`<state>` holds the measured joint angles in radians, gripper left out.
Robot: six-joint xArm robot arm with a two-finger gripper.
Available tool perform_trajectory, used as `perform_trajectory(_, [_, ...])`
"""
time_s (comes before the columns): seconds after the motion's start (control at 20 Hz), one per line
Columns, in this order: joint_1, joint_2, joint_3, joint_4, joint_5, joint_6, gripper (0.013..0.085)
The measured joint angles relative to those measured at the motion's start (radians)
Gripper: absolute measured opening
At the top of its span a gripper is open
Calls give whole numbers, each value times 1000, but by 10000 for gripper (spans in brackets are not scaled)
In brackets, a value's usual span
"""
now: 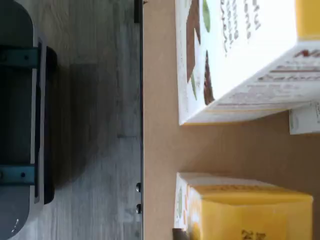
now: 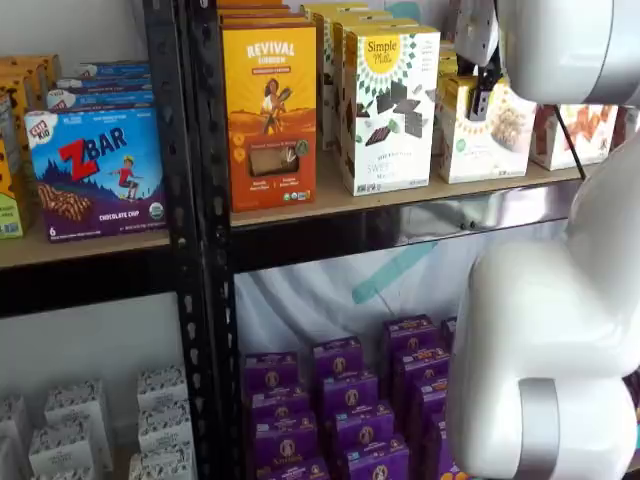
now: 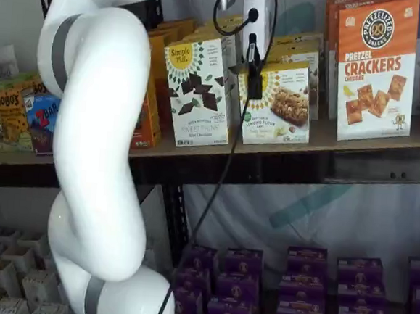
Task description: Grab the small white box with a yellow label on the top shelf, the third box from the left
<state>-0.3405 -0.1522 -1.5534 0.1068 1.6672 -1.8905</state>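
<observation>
Shelf views: gripper (image 3: 254, 73) at small white box (image 3: 279, 108) near top shelf (image 3: 356, 143) front edge, grip unclear; next, lift out.

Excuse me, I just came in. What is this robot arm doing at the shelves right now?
The white arm has its end effector at the small white box with the yellow sunburst label on the top shelf. A black finger hangs in front of that box, but whether the fingers are open or closed on it cannot be told. The box stands on the board beside the taller Sweet Thins carton.
</observation>
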Motion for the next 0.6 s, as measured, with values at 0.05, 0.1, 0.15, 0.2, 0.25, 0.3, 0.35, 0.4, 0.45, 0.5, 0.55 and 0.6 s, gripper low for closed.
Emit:
perform_trajectory(0.05, [0, 0, 1, -1, -1, -1, 370])
perform_trajectory(0.1, [-1, -1, 2, -1, -3, -1, 370])
perform_trajectory(0.15, [-2, -1, 2, -1, -3, -2, 370])
perform_trajectory(0.2, [-3, 0, 1, 0, -2, -3, 370])
perform_trajectory(0.25, [-5, 1, -1, 2, 1, -4, 370])
perform_trajectory(0.3, [-6, 3, -4, 4, 4, -5, 370])
perform_trajectory(0.35, [-8, 4, -6, 5, 7, -6, 370])
perform_trajectory(0.4, [-9, 5, -9, 6, 9, -7, 370])
perform_trajectory(0.45, [-10, 7, -12, 7, 13, -8, 330])
perform_trajectory(0.5, [-11, 7, -13, 7, 15, -9, 330])
perform_trajectory(0.55, [-12, 7, -14, 7, 16, -10, 330])
perform_trajectory(0.6, [-13, 7, -16, 6, 19, -10, 330])
